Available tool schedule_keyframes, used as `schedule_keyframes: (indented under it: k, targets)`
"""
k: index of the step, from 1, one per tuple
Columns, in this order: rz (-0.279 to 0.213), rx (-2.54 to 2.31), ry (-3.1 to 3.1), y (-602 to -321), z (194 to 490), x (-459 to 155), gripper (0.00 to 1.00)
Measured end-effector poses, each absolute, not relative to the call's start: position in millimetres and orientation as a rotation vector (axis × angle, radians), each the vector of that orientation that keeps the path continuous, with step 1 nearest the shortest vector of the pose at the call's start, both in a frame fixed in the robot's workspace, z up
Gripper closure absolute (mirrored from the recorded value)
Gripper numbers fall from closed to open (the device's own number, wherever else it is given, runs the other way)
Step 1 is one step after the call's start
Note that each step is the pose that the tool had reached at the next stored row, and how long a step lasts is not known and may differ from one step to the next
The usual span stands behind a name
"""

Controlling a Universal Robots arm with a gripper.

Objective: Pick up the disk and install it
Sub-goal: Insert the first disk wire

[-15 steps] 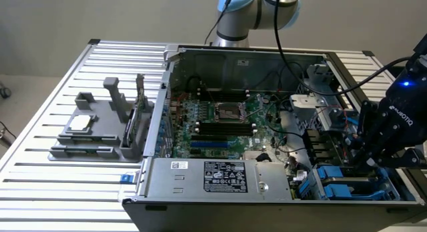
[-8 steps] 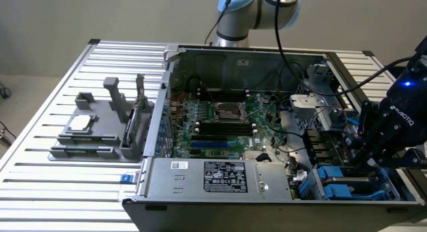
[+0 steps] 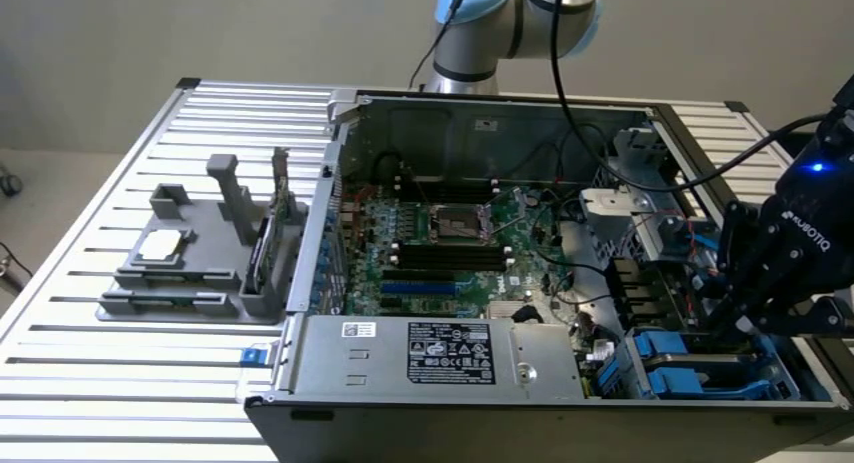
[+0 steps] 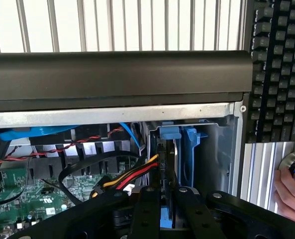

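With the end effector (image 4: 162, 199) clamped edge-on around the disk (image 4: 163, 172) and lowered into the blue drive bay (image 4: 189, 149) at the case's (image 3: 441, 398) 4 o'clock corner, pickup looks done; seating and release look outstanding.

Disk (image 4: 166, 164) upright in bay inside case (image 3: 400, 383), exterior view's right
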State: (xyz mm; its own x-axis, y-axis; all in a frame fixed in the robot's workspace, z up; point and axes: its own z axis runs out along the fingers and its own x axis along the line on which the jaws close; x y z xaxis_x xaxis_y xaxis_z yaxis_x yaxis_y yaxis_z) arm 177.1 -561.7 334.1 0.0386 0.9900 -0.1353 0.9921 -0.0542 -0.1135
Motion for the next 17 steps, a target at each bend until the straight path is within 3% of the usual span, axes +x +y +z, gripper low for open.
schedule_keyframes:
  k: [17]
  targets:
    - [-0.297,2.258,2.156,-561.7,329.1,178.4,0.84]
